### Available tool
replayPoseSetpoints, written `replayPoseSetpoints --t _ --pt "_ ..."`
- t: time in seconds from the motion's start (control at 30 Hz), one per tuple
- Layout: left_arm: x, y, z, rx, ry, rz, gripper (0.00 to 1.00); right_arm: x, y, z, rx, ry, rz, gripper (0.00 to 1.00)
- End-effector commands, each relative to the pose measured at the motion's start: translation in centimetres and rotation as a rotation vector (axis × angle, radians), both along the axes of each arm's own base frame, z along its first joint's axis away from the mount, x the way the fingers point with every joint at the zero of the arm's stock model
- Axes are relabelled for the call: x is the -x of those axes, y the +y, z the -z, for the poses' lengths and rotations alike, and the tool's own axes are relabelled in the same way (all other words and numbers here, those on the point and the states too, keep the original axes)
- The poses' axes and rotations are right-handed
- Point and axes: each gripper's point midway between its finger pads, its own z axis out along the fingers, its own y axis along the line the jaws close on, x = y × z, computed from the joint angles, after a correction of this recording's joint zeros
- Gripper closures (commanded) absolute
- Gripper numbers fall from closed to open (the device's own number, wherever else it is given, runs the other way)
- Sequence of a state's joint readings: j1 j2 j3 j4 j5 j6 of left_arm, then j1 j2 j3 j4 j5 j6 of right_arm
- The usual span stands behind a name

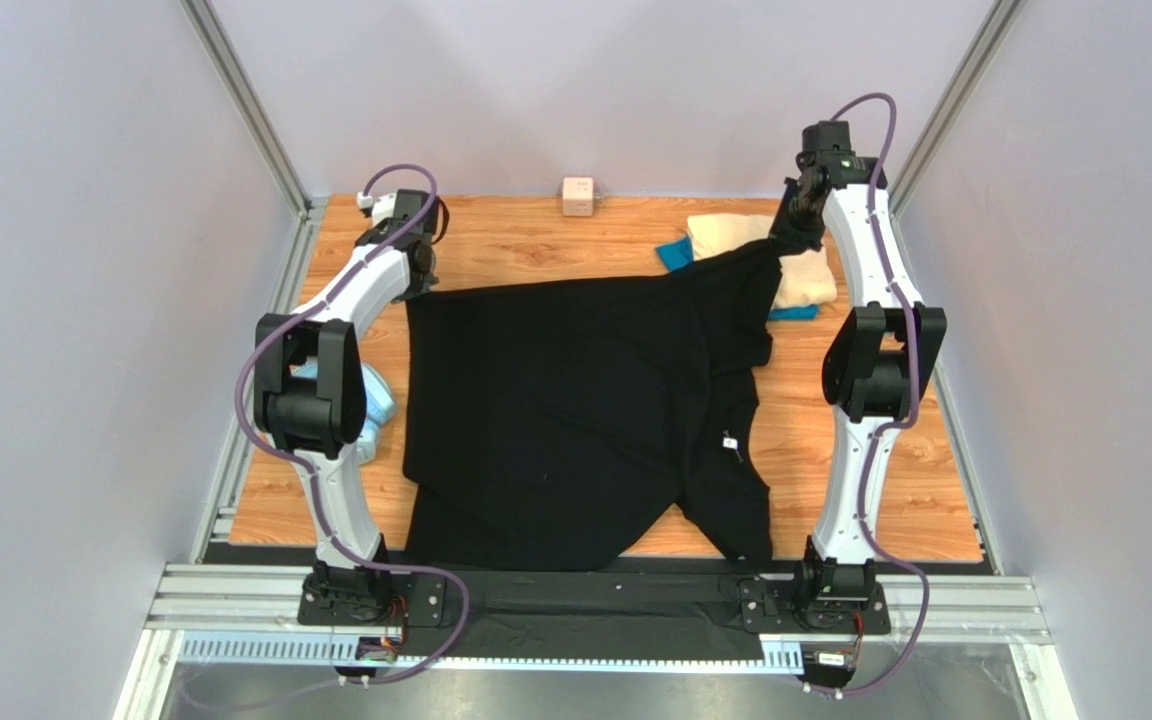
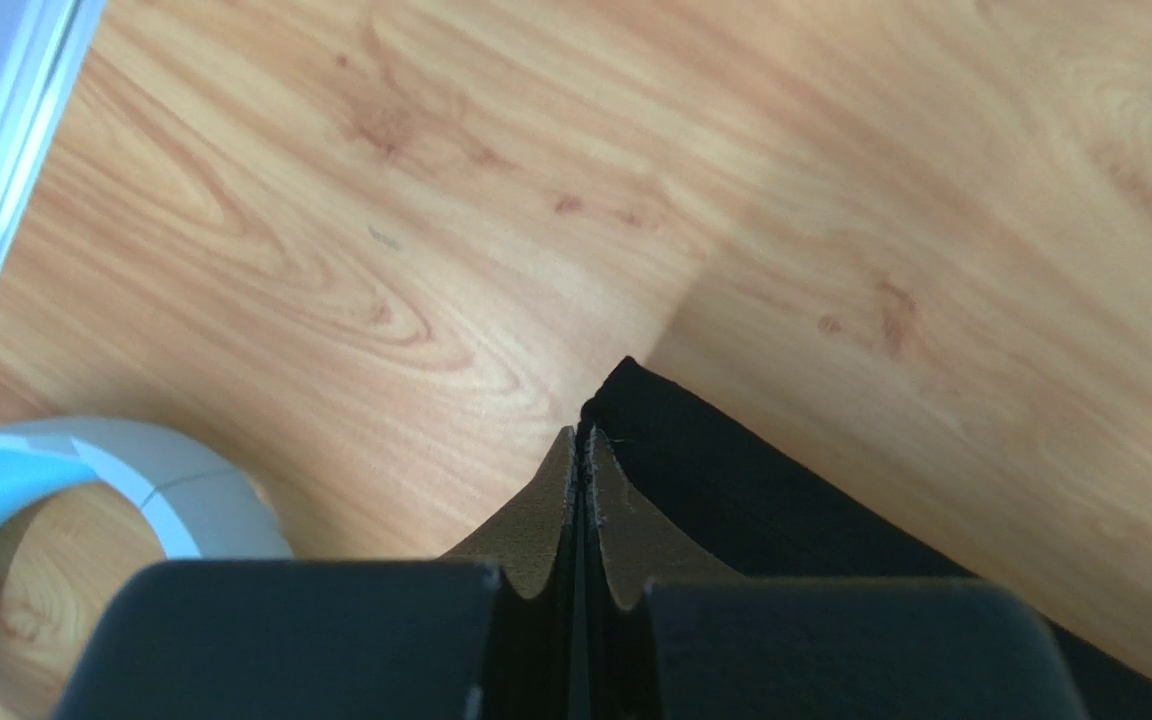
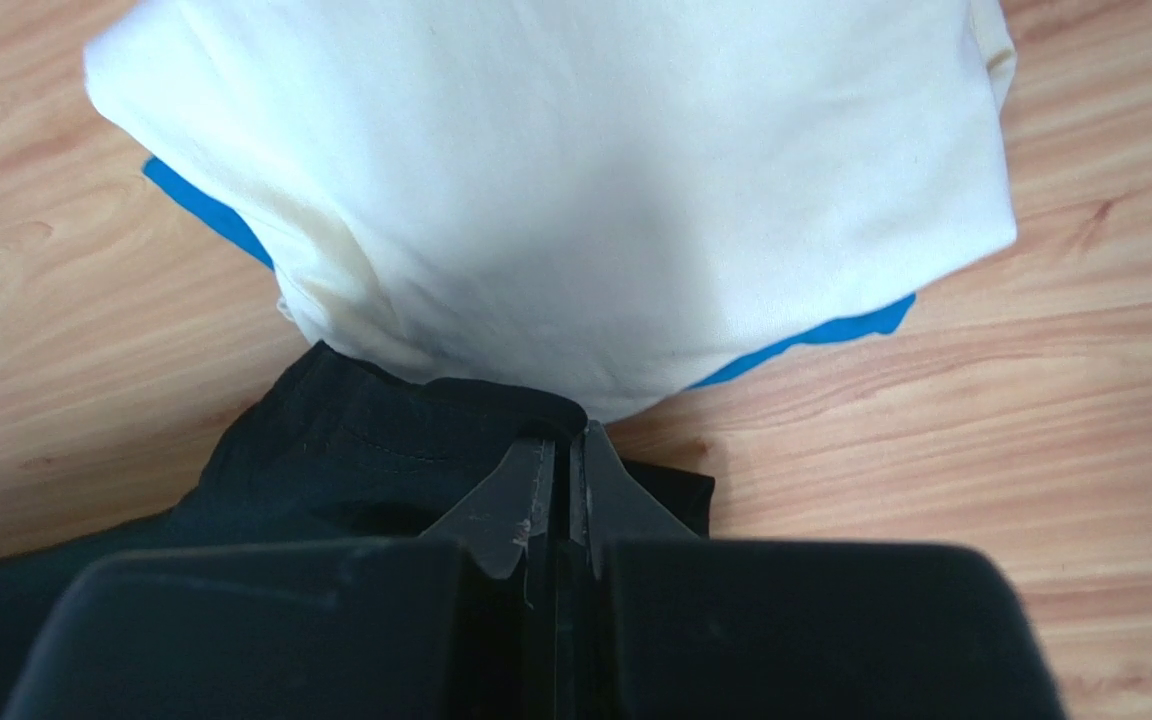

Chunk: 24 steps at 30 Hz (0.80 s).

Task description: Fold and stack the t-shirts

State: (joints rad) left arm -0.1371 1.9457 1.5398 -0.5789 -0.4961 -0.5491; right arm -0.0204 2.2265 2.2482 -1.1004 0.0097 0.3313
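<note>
A large black t-shirt [image 1: 582, 405] lies spread over the middle of the wooden table. At the shirt's far left corner my left gripper [image 1: 414, 285] is shut on the black cloth [image 2: 717, 480], which shows pinched between the fingertips in the left wrist view. My right gripper [image 1: 796, 218] is shut on the shirt's far right corner [image 3: 387, 443] and holds it up beside the folded stack. That stack is a cream t-shirt [image 1: 755, 248] [image 3: 582, 180] lying on a blue t-shirt [image 1: 672, 255] [image 3: 823, 333], of which only edges show.
A small pink cube [image 1: 578, 197] sits at the table's far edge. A light-blue plastic ring [image 1: 375, 405] [image 2: 26, 473] lies at the left, partly behind my left arm. Grey walls and metal rails close in the table on three sides.
</note>
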Motion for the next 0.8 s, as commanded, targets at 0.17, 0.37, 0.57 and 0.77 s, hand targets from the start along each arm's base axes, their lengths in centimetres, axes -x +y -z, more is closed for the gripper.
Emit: replayPoseSetpoints --t 0.17,0.37,0.57,0.77 --pt "-5.9 1.1 -5.5 -0.105 -0.165 0.033 1.0 -6.0 1.3 -3.5 -0.025 -0.235 -0.053 1.0" --pt "-7.1 0.4 -4.3 -0.091 -0.129 0.07 1.0 -6.8 2.4 -3.2 -0.069 -0.249 -0.069 1.0" --pt "-5.9 0.0 -3.7 -0.078 -0.078 0.111 1.0 -5.6 4.0 -4.6 -0.144 -0.254 -0.13 1.0" --pt "-2.6 0.5 -3.6 -0.085 -0.035 0.115 1.0 -0.8 7.6 -3.6 -0.213 -0.131 -0.229 1.0"
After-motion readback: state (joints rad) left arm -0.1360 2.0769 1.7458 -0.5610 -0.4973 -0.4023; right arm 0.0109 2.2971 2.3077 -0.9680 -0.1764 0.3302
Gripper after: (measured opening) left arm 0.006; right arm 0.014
